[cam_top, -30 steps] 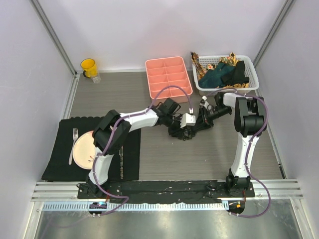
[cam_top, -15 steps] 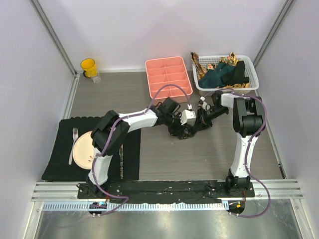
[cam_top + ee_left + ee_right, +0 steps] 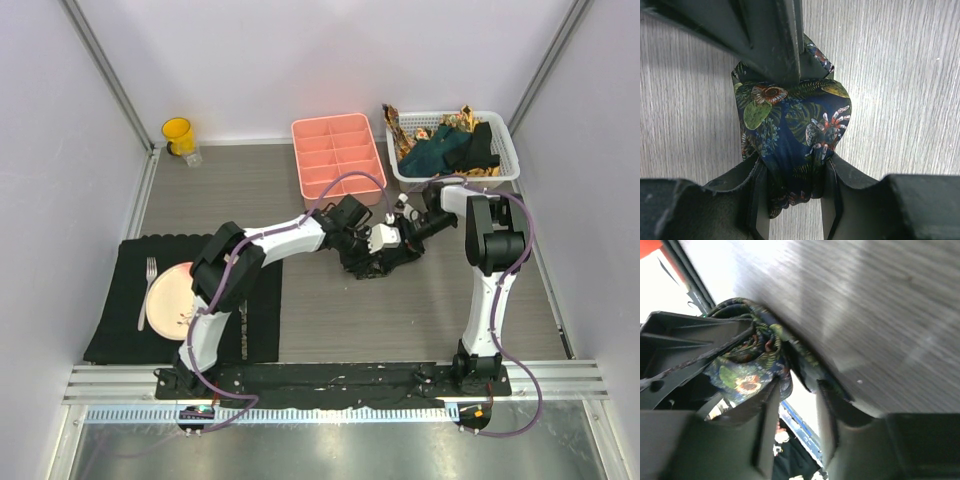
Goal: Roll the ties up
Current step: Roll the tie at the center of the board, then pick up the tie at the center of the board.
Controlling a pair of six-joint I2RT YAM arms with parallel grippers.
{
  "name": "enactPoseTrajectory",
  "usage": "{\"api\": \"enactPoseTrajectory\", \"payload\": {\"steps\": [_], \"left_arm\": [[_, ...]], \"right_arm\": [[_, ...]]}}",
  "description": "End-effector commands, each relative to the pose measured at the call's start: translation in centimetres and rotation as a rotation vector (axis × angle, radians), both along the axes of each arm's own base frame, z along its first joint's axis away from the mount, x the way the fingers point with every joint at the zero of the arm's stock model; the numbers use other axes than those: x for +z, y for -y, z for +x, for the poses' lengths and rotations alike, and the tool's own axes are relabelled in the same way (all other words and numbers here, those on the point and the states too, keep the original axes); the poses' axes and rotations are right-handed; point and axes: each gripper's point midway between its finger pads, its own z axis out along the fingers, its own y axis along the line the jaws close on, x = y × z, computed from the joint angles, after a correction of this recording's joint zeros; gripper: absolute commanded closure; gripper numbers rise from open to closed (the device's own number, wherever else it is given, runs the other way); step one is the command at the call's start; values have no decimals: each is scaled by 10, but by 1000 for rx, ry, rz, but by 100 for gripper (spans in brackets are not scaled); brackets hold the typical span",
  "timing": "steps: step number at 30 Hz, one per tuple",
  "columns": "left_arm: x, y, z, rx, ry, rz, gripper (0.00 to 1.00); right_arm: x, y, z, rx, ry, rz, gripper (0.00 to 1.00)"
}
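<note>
One grey wood-grain table [image 3: 330, 320] | white walls [image 3: 300, 60] | tie [image 3: 795, 135] bunched mid-table

With the tie [image 3: 366, 262] as our centre in the top view, we find bare table from 5 to 7 o'clock. The left arm [image 3: 285, 237] bars 9 o'clock and the right arm [image 3: 487, 300] bars 3. The tray [image 3: 335, 160] stands near at 11 and the basket [image 3: 455, 178] at 1. The mat [image 3: 120, 325], with the plate [image 3: 168, 300] and fork [image 3: 146, 290] on it, lies well apart at 8.

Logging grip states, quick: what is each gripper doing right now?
Left gripper: closed on the dark patterned tie.
Right gripper: opening, the tie still between its jaws.
</note>
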Motion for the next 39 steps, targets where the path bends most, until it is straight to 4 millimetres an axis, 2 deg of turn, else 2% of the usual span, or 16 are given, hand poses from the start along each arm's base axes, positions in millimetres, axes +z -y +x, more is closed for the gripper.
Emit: {"api": "enactPoseTrajectory", "payload": {"steps": [1,2,3,6,11,13,17,19,23,25,29,31,32,37,38,39], "left_arm": [[-46,-40,-14,-1,-63,207,74],[-47,-40,-15,-4,-65,209,74],[-48,-41,-16,-11,-66,210,73],[-49,-40,-17,-23,-70,205,73],[-48,-38,-17,-28,-74,200,73],[-48,-37,-17,-31,-76,198,71],[-45,-34,-18,-36,-84,185,66],[-42,-34,-17,-40,-84,175,65],[-31,-24,-11,-27,-70,130,59],[-20,-15,-6,-26,-55,92,58],[2,4,5,6,-31,-7,50],[10,14,5,-4,-37,-53,35],[5,16,4,-7,-48,-50,34],[0,23,3,-19,-77,-60,36],[-1,24,2,-21,-80,-62,39],[-3,23,1,-24,-86,-62,47]], "right_arm": [[35,-6,12,6,88,128,52],[40,-8,12,2,93,147,50],[46,-10,11,2,101,173,42],[60,-17,8,-3,101,241,37],[58,-28,2,32,92,268,39],[50,-32,-2,59,85,251,44],[13,-20,-8,102,57,141,59],[3,-13,-7,105,55,112,66],[-15,1,-1,117,65,21,99],[-26,9,2,125,74,-38,99],[-36,18,10,118,98,-109,99],[-41,20,11,114,95,-132,99],[-42,20,12,116,96,-137,99],[-47,20,13,114,93,-155,99],[-47,20,12,115,92,-156,99],[-49,19,10,119,88,-160,99]]}}
